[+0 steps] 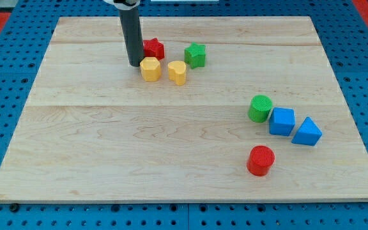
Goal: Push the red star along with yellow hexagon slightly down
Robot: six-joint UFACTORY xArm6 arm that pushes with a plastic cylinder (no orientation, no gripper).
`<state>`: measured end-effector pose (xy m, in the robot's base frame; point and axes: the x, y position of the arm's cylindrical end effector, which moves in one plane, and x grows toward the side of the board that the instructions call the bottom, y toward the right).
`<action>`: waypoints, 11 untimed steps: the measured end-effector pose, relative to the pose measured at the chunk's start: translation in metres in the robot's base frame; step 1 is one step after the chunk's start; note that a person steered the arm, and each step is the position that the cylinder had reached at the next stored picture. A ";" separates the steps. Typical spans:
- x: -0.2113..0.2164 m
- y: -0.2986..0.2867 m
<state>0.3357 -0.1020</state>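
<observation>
The red star [154, 48] lies near the view's top, left of centre. Just below it sits a yellow hexagon [150, 68], touching or nearly touching it. A second yellow block [177, 72] sits right of the hexagon. My tip [135, 64] stands on the board just left of the red star and at the upper left of the yellow hexagon, close to both. The dark rod rises from it to the view's top edge.
A green star-like block [195, 55] sits right of the red star. At the right are a green cylinder [260, 108], a blue cube [282, 121], a blue triangular block [308, 131], and a red cylinder [260, 160] lower down. The wooden board [107, 153] ends at blue pegboard.
</observation>
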 end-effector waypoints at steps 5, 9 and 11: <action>-0.082 -0.013; -0.037 0.045; -0.030 0.060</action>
